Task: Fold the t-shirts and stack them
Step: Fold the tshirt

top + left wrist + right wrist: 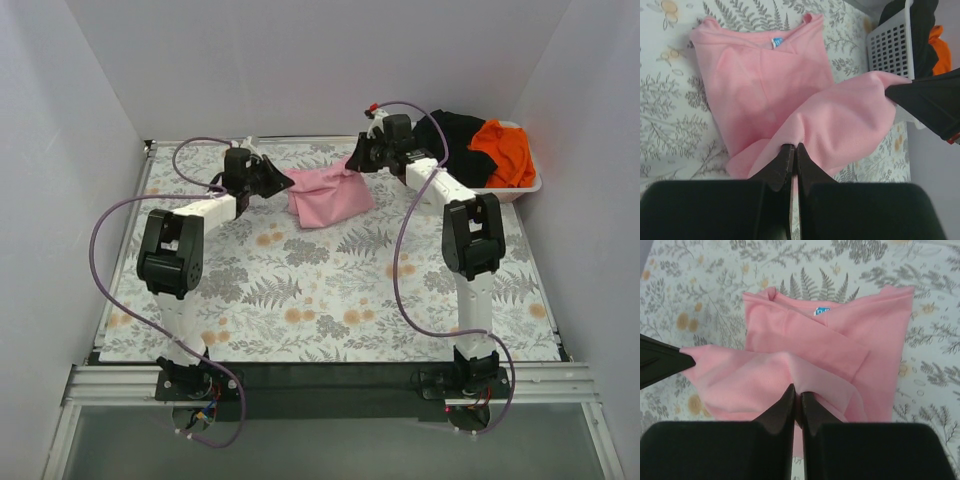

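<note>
The left arm (172,248) bends at the elbow, and its forearm reaches right across the far table (330,300). The left gripper (284,183) is pinched tight on the left end of a raised fold of the pink shirt (328,198). The shirt lies partly folded on the table between both grippers, collar label showing, with the fold stretched above it. The right gripper (352,162) is clamped on the fold's right end, and the right arm (470,240) reaches back and left. Farther right, the black shirt (452,132) and orange shirt (503,150) sit in the basket (522,188).
</note>
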You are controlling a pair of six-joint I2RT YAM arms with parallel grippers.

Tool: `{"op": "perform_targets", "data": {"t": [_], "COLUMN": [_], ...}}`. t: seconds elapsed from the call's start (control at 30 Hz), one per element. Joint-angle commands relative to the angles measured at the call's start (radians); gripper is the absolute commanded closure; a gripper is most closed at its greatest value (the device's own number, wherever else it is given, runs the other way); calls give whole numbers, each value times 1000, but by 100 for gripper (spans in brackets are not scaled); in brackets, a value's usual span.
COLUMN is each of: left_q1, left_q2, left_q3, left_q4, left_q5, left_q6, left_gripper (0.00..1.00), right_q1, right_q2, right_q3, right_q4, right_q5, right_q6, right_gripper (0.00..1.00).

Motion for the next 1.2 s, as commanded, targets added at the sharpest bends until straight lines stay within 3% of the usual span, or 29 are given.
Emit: {"op": "perform_targets", "data": {"t": [0.0,0.27,0.33,0.37,0.4,0.43,0.53,0.8,1.0,1.17], "left_q1": [16,62,62,62,63,63,65,63,63,62], "left_q2": [49,222,238,241,238,229,160,106,52,-27], "left_q3": [98,290,327,335,338,320,267,343,153,21], "left_q4": [-17,-11,0,7,13,26,99,-5,62,113], "left_q5": [59,42,28,16,-25,-45,-116,-122,-73,-38], "left_q6": [-2,-66,-76,-89,-102,-111,-125,-62,-59,-42], "left_gripper": [100,100,100,93,64,4,3,3,4,3], "right_q1": [-23,-41,-41,-41,-41,-41,-55,-59,-3,53], "right_q2": [52,231,259,277,282,280,242,41,30,89], "right_q3": [126,346,401,415,426,420,366,183,67,74], "right_q4": [28,36,53,74,87,99,218,298,289,275], "right_q5": [-41,-37,-41,-40,-38,-40,-56,-110,-90,-34], "right_q6": [33,72,84,89,92,92,107,61,-67,-109], "right_gripper": [99,99,82,45,16,2,2,2,2,6]}}
